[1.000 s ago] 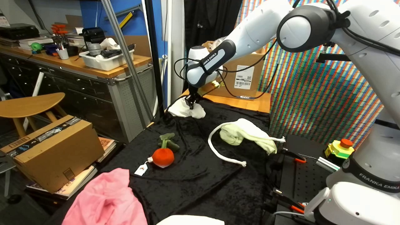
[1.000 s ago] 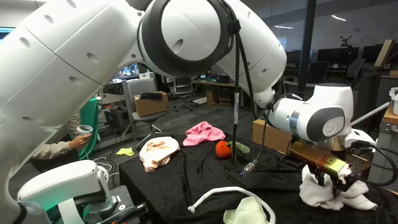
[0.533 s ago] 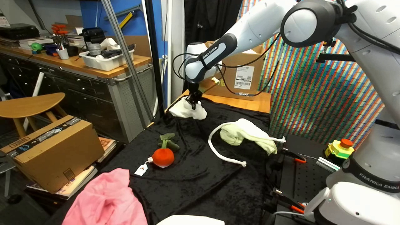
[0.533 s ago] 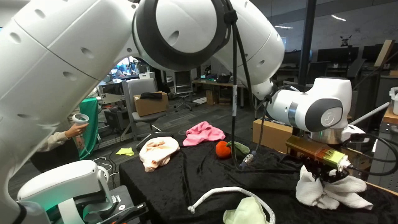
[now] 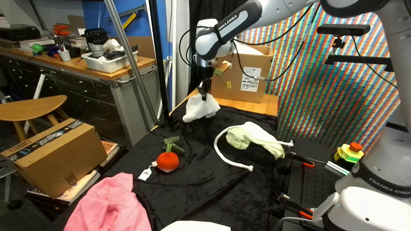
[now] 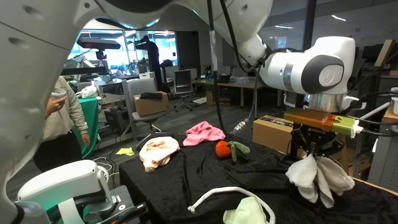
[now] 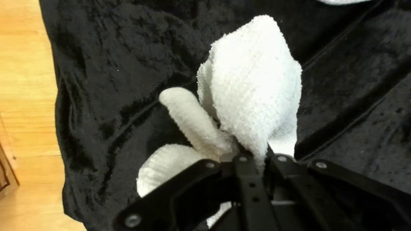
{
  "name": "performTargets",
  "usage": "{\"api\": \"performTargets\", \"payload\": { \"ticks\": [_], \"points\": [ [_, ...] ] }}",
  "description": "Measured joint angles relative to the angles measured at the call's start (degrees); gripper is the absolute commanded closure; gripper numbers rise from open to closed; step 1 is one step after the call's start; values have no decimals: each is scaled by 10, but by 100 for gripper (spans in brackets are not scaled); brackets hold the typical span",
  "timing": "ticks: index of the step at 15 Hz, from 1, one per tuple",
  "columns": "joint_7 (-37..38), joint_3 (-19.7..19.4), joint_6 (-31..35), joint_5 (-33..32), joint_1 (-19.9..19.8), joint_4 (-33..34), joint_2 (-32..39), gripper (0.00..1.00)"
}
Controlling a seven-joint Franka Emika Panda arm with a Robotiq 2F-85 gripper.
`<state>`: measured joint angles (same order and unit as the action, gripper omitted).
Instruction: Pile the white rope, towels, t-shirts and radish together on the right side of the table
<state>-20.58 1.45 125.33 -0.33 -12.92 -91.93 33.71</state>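
Since the earlier frame, the white towel (image 5: 201,109) has been raised, together with the pincer (image 7: 255,150) in which it is held. The jaws are clamped narrow on its gathered upper part; whether the table (image 5: 205,192) is touched by the lowest fold cannot be determined. Near the towel, to its right in an exterior view, the pale green cloth (image 5: 240,138) is found, with the looped white rope (image 6: 230,189) laid against it. The radish (image 5: 167,161) is noted next, to the towel's left in both exterior views. Farther to the towel's left, in an exterior view, the pink cloth (image 6: 203,133) and the peach cloth (image 6: 159,152) are recorded.
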Motion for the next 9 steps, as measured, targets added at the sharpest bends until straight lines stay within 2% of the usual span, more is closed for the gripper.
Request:
{"api": "performTargets", "payload": {
  "ticks": [9],
  "points": [
    [-156,-11,-117,24,-16,-212,-266,93]
  ]
}}
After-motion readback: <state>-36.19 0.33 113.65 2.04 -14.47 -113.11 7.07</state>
